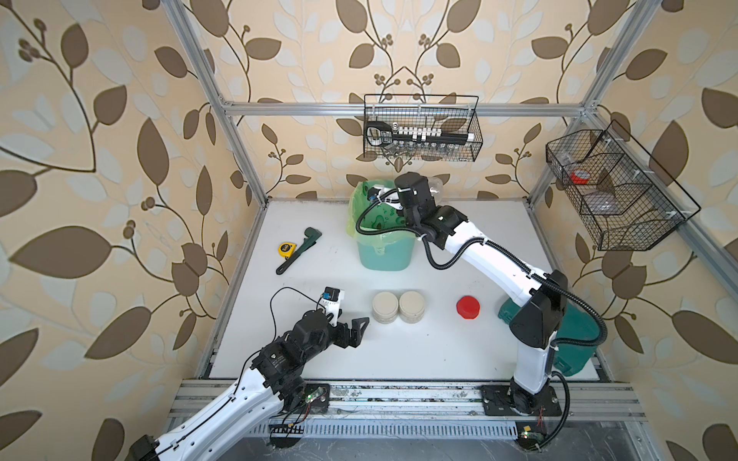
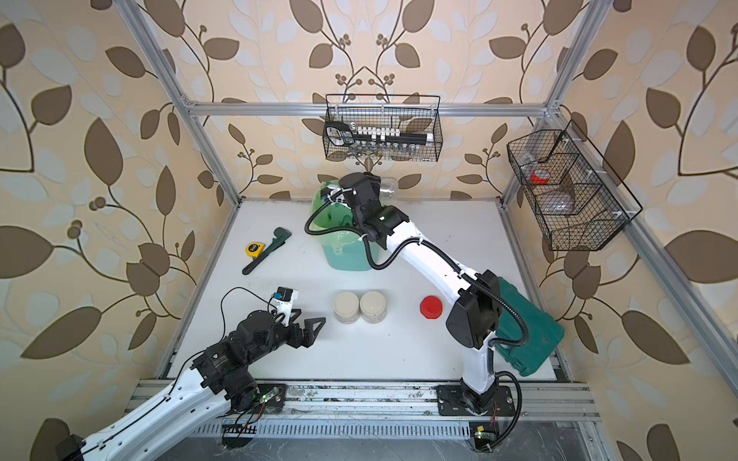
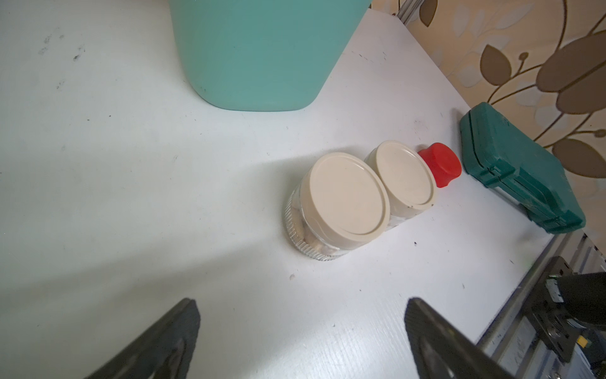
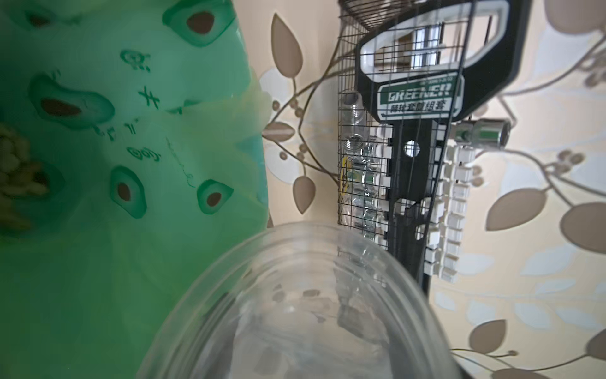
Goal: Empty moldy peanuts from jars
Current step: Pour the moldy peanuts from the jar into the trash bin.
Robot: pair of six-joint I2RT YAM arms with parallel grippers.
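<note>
My right gripper [image 1: 430,190] is shut on a clear lidless jar [image 4: 295,311], held tilted over the mint-green bin [image 1: 383,255] with a green liner. I see nothing inside this jar. Pale tan peanuts [image 4: 13,177] lie in the liner. The jar hides the right fingers in the right wrist view. Two short jars with beige lids [image 1: 385,306] [image 1: 411,306] stand side by side mid-table, and peanuts show through the nearer one's glass [image 3: 314,244]. A red lid [image 1: 468,307] lies to their right. My left gripper [image 1: 355,325] is open and holds nothing, left of the short jars.
A green pipe wrench [image 1: 299,249] and a yellow tape measure [image 1: 286,249] lie at the left back. A dark green tool case [image 1: 575,331] sits at the right edge behind the right arm. Wire baskets hang on the back wall [image 1: 421,127] and the right wall [image 1: 615,187].
</note>
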